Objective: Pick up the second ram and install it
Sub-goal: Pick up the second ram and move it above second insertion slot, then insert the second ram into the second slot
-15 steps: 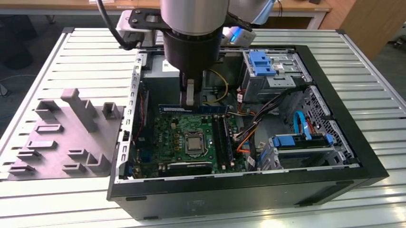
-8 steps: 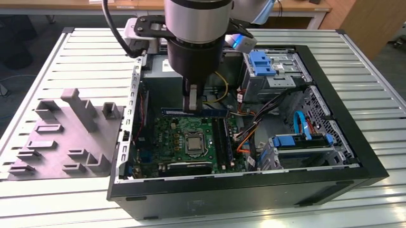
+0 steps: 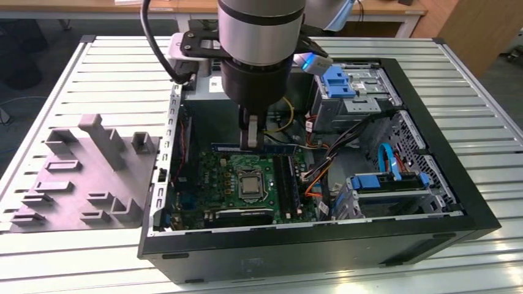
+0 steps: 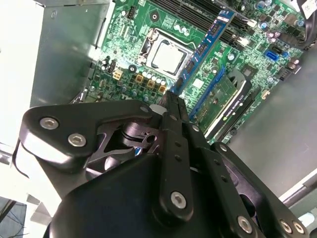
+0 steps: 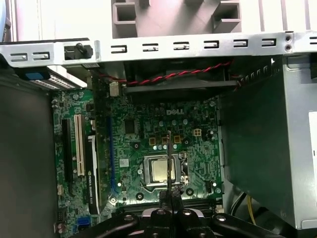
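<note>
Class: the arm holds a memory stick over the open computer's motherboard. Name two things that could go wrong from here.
1. The second ram, pinched in the gripper, seems to lie crosswise to the black memory slots; lowered so, it might hit the board rather than seat.
2. It hangs close to the bare processor, which a slip could strike.

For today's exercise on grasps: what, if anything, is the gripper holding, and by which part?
The gripper is shut on the second ram, pinching it near the middle of its length, above the motherboard.
</note>
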`<state>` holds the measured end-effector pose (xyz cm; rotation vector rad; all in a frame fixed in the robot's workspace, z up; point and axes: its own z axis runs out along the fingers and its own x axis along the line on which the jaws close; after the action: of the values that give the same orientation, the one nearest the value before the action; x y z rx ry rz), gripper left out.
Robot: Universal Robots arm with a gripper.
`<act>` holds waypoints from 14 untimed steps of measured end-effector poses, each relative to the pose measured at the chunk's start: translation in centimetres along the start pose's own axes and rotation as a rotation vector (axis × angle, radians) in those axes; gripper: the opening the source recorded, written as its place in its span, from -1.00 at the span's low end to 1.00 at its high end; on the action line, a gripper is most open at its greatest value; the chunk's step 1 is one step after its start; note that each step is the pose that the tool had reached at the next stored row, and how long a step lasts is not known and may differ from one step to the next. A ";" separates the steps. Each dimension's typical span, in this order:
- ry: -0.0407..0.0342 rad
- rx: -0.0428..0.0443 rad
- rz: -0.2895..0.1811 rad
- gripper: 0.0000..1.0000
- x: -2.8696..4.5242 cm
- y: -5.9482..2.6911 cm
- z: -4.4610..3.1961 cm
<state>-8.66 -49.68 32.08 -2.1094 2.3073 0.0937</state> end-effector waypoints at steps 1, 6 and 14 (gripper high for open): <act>0.0000 0.0000 0.000 -0.76 -0.06 0.00 0.07; 0.0003 -0.0007 -0.017 -0.76 -0.47 0.02 0.31; 0.0007 -0.0012 -0.024 -0.76 -0.47 0.03 0.32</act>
<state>-8.66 -49.19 31.78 -2.1377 2.2818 0.0941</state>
